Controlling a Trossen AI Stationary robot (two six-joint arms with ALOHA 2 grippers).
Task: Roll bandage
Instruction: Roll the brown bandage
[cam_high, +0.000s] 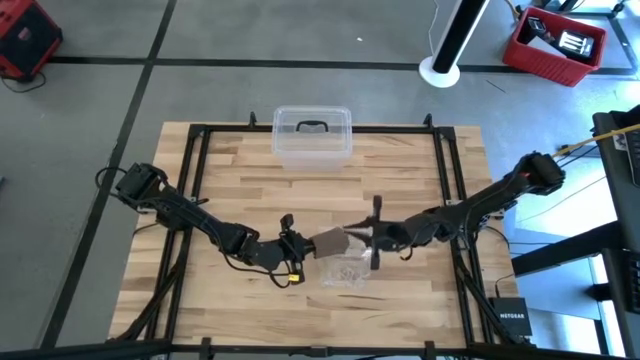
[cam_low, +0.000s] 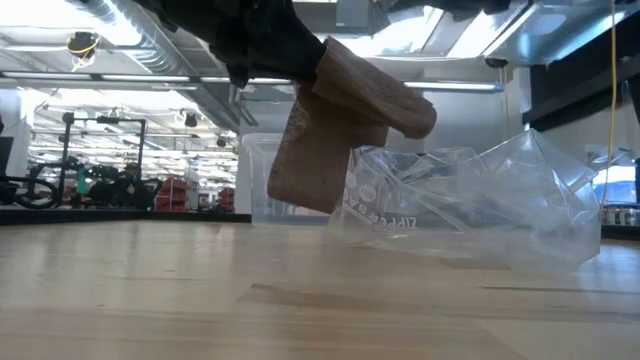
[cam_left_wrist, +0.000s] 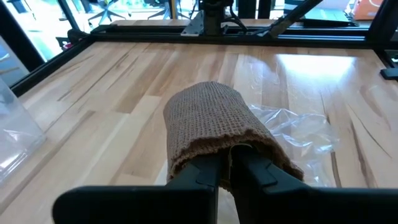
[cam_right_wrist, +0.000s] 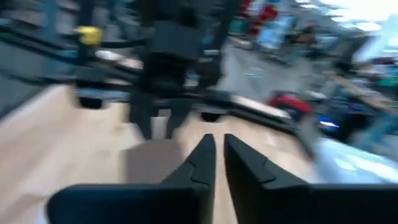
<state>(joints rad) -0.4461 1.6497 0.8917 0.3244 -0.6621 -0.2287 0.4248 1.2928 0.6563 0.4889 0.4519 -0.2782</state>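
The bandage (cam_high: 330, 241) is a dull brown knitted strip, held up in the air at the table's middle between my two grippers. In the left wrist view it is draped over my left gripper (cam_left_wrist: 233, 155) like a hood (cam_left_wrist: 208, 118). In the low view one part hangs down (cam_low: 305, 165) and another sticks out sideways (cam_low: 400, 105). My left gripper (cam_high: 297, 245) is shut on it. My right gripper (cam_high: 376, 236) is at the bandage's right end, and its fingers (cam_right_wrist: 205, 158) are shut with nothing between them. My left gripper holds the bandage with shut fingers that come level from the table's left. The fabric wraps over the fingertips, and its edge (cam_left_wrist: 239, 144) lies right at them. The fabric hides the pinch itself. The bandage is lifted clear of the table, and a slack flap (cam_low: 300, 185) hangs below. My right gripper is next to the bandage's right end; I cannot tell whether it touches it.
A crinkled clear plastic bag (cam_high: 346, 270) lies on the table just in front of and under the bandage; it also shows in the low view (cam_low: 480, 200). A clear plastic box with a dark handle (cam_high: 312, 135) stands at the far edge. Bare wood lies left and right.
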